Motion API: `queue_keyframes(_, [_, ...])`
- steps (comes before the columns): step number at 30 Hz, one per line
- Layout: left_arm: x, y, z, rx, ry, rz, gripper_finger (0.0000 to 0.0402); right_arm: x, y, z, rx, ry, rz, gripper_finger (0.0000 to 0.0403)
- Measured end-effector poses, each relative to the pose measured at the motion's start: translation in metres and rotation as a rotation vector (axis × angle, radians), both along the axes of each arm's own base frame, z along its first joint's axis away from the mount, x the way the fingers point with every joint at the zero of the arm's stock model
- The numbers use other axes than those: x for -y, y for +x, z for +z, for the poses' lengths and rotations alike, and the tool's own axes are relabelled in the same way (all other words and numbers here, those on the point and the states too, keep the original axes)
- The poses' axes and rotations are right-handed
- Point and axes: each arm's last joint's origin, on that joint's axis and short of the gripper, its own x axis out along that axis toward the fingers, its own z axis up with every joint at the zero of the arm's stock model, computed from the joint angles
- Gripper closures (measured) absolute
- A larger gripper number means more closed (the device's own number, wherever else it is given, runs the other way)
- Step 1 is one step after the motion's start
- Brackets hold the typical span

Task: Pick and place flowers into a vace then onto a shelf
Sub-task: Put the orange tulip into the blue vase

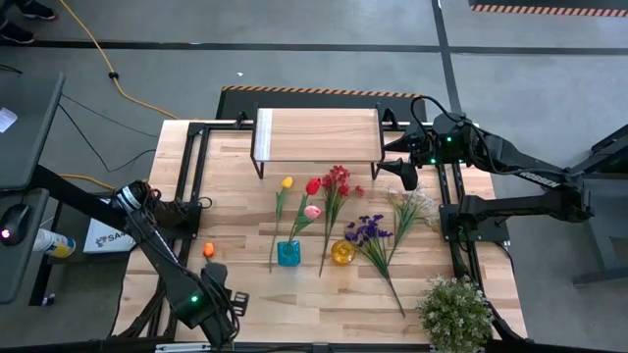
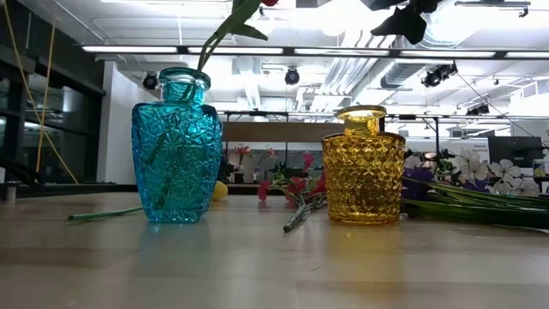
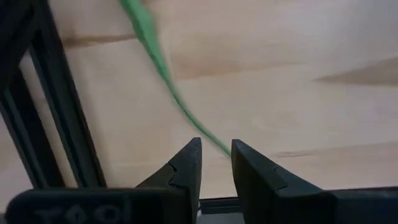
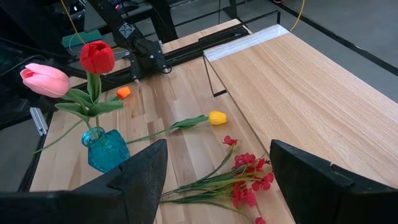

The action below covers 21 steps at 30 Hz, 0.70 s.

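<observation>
A blue glass vase [image 1: 288, 253] [image 2: 176, 146] stands near the table's front and holds a red tulip [image 4: 97, 57] and a pink tulip [image 4: 45, 80]. A yellow vase [image 1: 342, 252] [image 2: 363, 167] stands to its right. A yellow tulip [image 1: 287, 182], a red spray [image 1: 339, 180], a purple spray [image 1: 369, 231] and a white spray [image 1: 412, 205] lie flat on the table. An orange tulip [image 1: 209, 250] lies at the left. My left gripper [image 1: 217, 281] [image 3: 216, 151] is just in front of it, its fingers a narrow gap apart over a green stem [image 3: 163, 71]. My right gripper [image 1: 404, 176] [image 4: 219, 168] hangs part open by the right end of the shelf [image 1: 316, 135]. My left gripper comes down from above toward the table, and the thin green stem's end [image 3: 214, 142] shows at the narrow gap between its fingertips. The gap is wider than the stem, and I cannot tell whether either finger touches it.
A bushy potted plant [image 1: 454, 314] stands at the table's near right corner. Black frame rails [image 1: 192, 181] run along the table's left and right sides. Bare wood lies in front of the two vases.
</observation>
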Motion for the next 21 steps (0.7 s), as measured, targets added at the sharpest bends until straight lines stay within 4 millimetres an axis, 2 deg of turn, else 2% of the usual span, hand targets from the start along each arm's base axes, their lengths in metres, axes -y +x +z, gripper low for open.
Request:
queue_keyframes(9, [0.013,0.004,-0.028,-0.103,0.034,0.147,0.0279,0.0,0.0,0.0,0.0,-0.004,0.002,0.013])
queue_keyframes(14, [0.017,0.007,-0.042,-0.154,0.05,0.17,0.0279,0.0,0.0,0.0,-0.003,-0.02,0.009,0.013])
queue_keyframes(21, [0.016,0.009,-0.051,-0.191,0.092,0.19,0.0279,0.0,0.0,0.0,-0.003,-0.019,0.009,0.013])
